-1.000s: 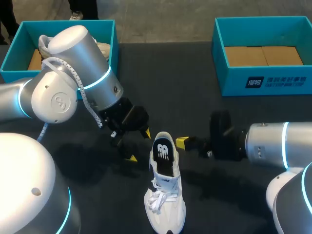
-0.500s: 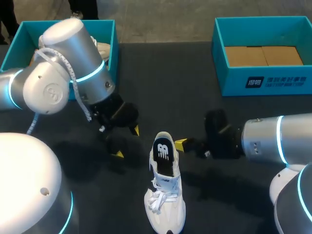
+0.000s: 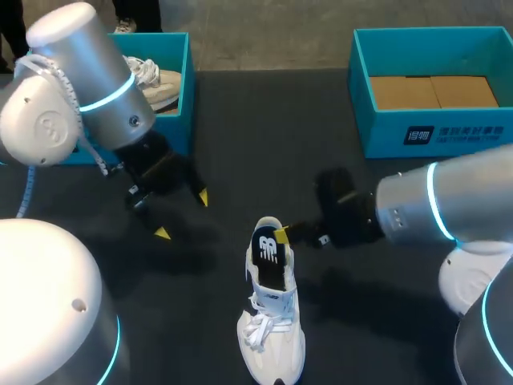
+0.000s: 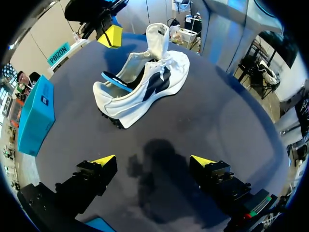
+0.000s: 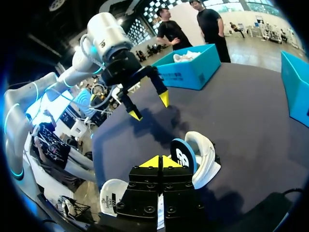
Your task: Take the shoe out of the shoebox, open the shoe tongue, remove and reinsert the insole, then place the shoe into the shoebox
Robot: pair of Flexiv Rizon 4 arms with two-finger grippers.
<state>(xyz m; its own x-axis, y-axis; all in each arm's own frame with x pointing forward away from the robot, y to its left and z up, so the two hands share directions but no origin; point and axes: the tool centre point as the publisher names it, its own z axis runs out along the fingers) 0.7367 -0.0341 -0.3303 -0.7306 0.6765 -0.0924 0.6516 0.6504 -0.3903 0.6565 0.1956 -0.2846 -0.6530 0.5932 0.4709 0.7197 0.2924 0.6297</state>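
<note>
Right claw (image 3: 280, 235) clenched, empty, near the insole (image 3: 267, 250). Left claw (image 3: 183, 215) released, well apart. Risk: pushing the insole may topple the unbraced shoe (image 3: 276, 337).

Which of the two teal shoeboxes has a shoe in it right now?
The teal shoebox on the robot's left holds a white shoe; the right teal shoebox shows only its bare brown floor.

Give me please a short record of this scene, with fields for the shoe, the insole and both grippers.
shoe: white, standing on the table
insole: dark, sticking up out of the heel
left gripper: open, empty, away from the shoe
right gripper: shut, tips beside the insole
</note>
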